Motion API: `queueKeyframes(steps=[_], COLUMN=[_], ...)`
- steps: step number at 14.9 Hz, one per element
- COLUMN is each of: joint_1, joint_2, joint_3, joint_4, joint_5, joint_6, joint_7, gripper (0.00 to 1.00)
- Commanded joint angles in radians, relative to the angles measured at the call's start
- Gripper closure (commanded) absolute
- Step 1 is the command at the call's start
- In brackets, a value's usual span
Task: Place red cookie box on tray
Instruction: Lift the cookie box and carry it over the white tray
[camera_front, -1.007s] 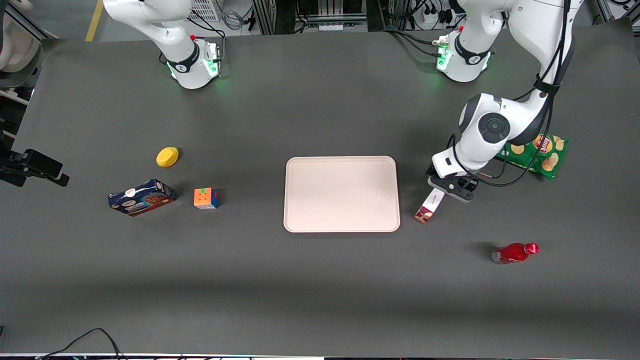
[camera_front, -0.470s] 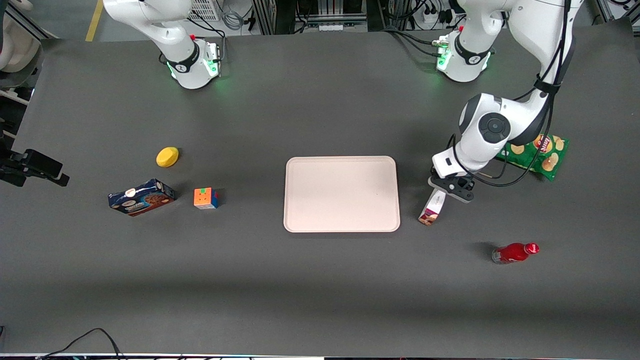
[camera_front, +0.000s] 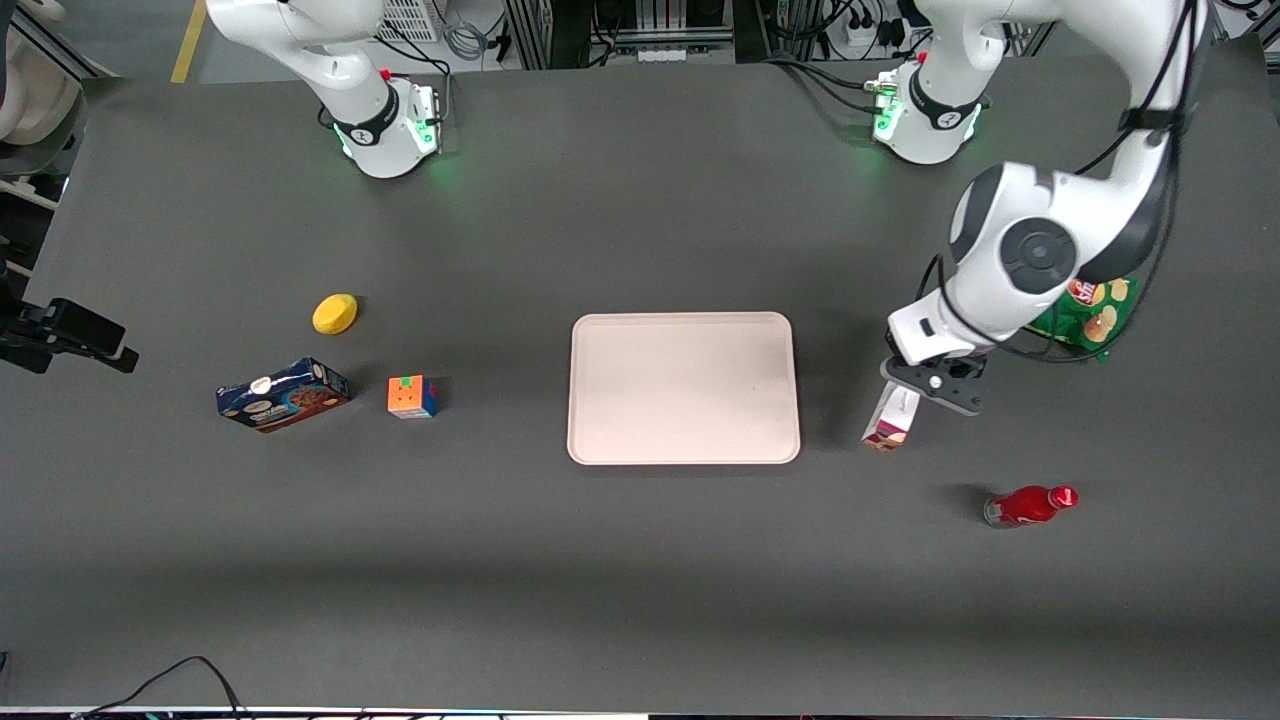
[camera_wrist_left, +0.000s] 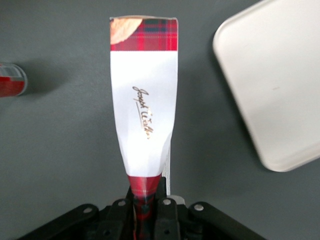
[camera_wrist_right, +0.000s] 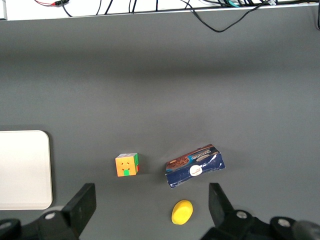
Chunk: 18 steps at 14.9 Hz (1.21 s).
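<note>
The gripper (camera_front: 925, 383) is pinching one end of the red cookie box (camera_front: 892, 420), which is hanging down lengthwise. The tray (camera_front: 683, 387) is lying just beside it, toward the parked arm's end.

You have the left arm's gripper (camera_front: 918, 390) just beside the large pale beige tray (camera_front: 684, 388), toward the working arm's end. It clamps one end of the long dark-red plaid cookie box (camera_front: 889, 422), which is apart from the tray. The red bottle (camera_front: 1028, 505) lies nearer the front camera.

The left arm was glossy white with dark grey joint caps, black cables, and a black gripper (camera_front: 905, 393) beside the tray.
</note>
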Motion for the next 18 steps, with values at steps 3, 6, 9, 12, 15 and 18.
queueKeyframes(steps=[3,6,9,12,15,18], joint_1=[-0.015,-0.021,-0.053,-0.086,-0.087,-0.087], joint_2=[-0.024,-0.015,0.032,0.088,0.129,0.184], joint_3=[-0.063,-0.161,-0.252,-0.284,-0.283,-0.272], joint_4=[0.261,0.29,0.275,0.205,0.107,0.085], joint_5=[-0.094,-0.085,-0.034,0.075,0.141,0.187], joint_6=[-0.261,-0.237,-0.131,0.008,0.146,0.196], joint_7=[-0.26,-0.523,-0.783,-0.951,-0.971,-0.976], gripper=[1.0,1.0,1.0,1.0,1.0,1.0])
